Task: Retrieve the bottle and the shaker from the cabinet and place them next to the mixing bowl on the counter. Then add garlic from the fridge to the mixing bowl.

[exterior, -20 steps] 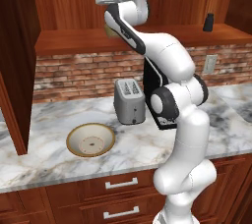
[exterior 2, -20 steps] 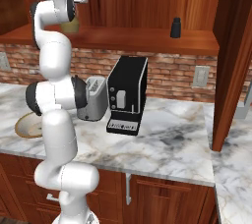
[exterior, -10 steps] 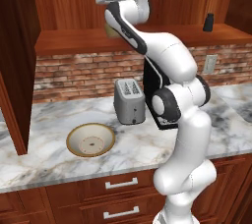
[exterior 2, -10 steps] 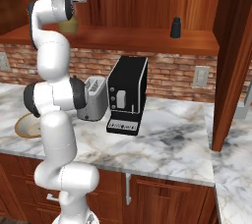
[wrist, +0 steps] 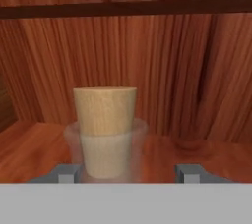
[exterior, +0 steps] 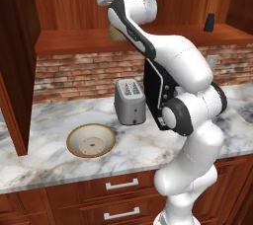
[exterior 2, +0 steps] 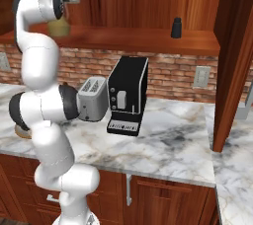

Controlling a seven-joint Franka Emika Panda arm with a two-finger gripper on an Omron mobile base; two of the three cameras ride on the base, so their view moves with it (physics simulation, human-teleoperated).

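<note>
The jaws (wrist: 126,171) are open, with the bottle (wrist: 105,132) low in the frame, near the left one, not yet gripped. It stands on the cabinet (exterior: 74,41) shelf. The shaker (exterior: 210,22) waits upper right. The mixing bowl (exterior: 91,140) sits lower left on the tabletop (exterior: 148,145). Nothing is moved yet, and the garlic is left too.

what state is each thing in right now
bottle: upright on the cabinet shelf, cork in, not gripped
gripper: open, level with the bottle's neck, which sits toward its left finger
shaker: upright on the shelf, untouched
mixing bowl: on the counter, nothing in it
toaster: slots look empty
cabinet: open-fronted, shelf in view
</note>
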